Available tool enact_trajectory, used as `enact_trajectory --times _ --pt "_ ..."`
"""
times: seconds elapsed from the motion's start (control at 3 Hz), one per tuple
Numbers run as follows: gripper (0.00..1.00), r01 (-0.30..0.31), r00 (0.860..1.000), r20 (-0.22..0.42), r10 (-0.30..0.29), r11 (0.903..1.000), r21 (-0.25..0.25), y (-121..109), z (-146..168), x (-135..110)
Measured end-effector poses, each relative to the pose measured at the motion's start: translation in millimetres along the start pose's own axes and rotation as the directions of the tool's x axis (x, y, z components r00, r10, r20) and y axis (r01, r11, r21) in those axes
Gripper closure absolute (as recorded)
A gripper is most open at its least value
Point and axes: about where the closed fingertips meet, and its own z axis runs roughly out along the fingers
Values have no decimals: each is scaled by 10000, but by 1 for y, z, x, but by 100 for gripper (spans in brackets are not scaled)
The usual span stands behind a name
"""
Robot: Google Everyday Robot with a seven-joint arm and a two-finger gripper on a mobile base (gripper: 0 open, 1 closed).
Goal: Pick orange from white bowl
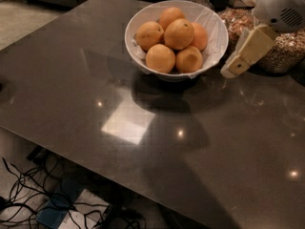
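The white bowl (215, 41), lined with crinkled white paper, stands at the far middle of the dark table (143, 128). It holds several oranges in a heap. The largest orange (178, 33) sits on top in the middle; others lie around it, such as one at the front (160, 57). My gripper (230, 71), cream-coloured under a white wrist housing (281, 6), hangs just right of the bowl's rim, well above the table and pointing down-left. It holds nothing that I can see and is not over the oranges.
Glass jars of grain (286, 51) stand behind the gripper at the right, another (236, 20) just behind the bowl. Cables and a box (62, 209) lie on the floor beyond the table's front-left edge.
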Motion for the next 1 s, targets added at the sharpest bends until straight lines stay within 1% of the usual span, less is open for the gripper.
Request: enact_trajectory --times 0.33,0.67,1.0 --pt "0 -805 9876 1392 721 9952 556 -25 25 -14" --pt "0 -1380 9671 2267 1152 9866 871 -45 47 -22" --pt "0 -1740 9516 2725 1420 9800 970 -57 65 -26"
